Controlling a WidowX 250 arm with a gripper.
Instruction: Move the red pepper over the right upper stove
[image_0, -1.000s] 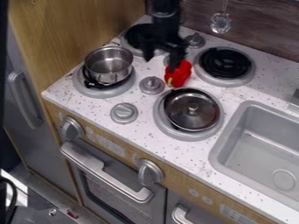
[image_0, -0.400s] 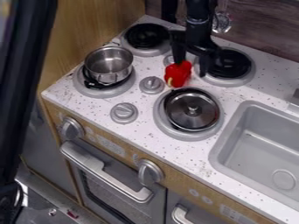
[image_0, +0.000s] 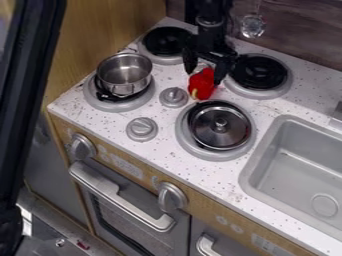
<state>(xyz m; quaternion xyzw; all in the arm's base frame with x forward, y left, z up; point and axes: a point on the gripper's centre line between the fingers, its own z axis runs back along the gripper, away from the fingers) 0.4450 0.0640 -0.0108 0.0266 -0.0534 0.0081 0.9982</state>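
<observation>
Gripping the red pepper (image_0: 201, 85), between the lidded pan (image_0: 220, 126) and the back edge of the counter (image_0: 194, 171), calls for centring the gripper (image_0: 205, 72), its fingers wide apart, then closing gently before lifting towards the right upper burner (image_0: 260, 72)

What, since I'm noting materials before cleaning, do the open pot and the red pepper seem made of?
The open pot looks like bare metal, perhaps stainless steel: silvery, with bright reflections on its walls. The red pepper looks like smooth plastic, with even, saturated red and a slight sheen, though rubber or painted foam is possible.
</observation>
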